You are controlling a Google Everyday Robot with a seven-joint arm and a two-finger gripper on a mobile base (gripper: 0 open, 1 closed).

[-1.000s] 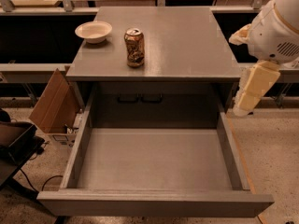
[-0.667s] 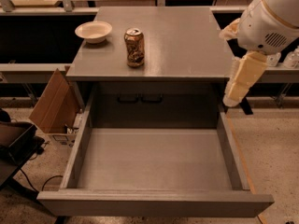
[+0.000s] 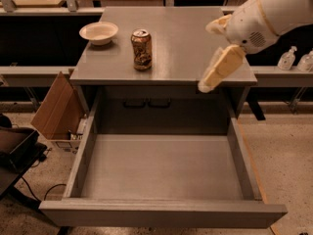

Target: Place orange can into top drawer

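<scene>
The pincer [image 3: 214,76] hangs over the counter's [image 3: 190,38] front edge, at the corner far from the cream bowl [image 3: 99,32]; whether it is wide or narrow I cannot tell. The orange can [image 3: 141,49] stands upright on the counter, its long axis vertical, well apart from the pincer toward the bowl side. The top drawer [image 3: 161,168] gapes open below both, so the reach probably runs sideways along the counter

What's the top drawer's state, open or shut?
Open: the top drawer is pulled out, bottom showing. The gripper hangs over the cabinet at its right edge.
</scene>
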